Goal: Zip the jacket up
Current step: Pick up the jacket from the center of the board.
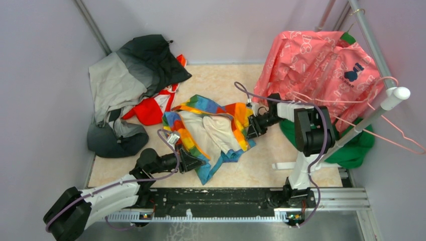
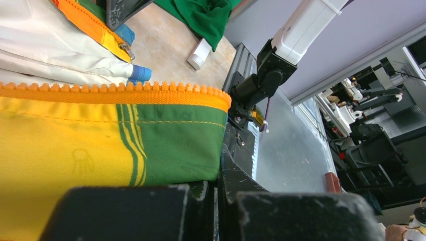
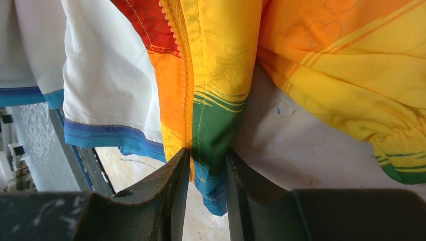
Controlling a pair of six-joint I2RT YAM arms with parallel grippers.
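Note:
The rainbow-striped jacket [image 1: 211, 125] lies spread open on the table's middle, pale lining up. My left gripper [image 1: 193, 161] is at its near-left edge, shut on the green stripe [image 2: 166, 145] just under the orange zipper teeth [image 2: 125, 93]; the jaws [image 2: 218, 186] meet with no gap. My right gripper [image 1: 249, 128] is at the jacket's right front edge. In the right wrist view its fingers stand partly apart [image 3: 207, 160], and the jacket's edge [image 3: 221, 75] with the zipper tape [image 3: 186, 90] hangs between them, brushing both tips.
A grey-and-black jacket [image 1: 130, 75] is heaped at the back left over a red garment [image 1: 150, 108]. A pink patterned garment [image 1: 321, 65] drapes the rack at the back right, with green cloth [image 1: 359, 145] and a pink hanger [image 1: 397, 135] below it.

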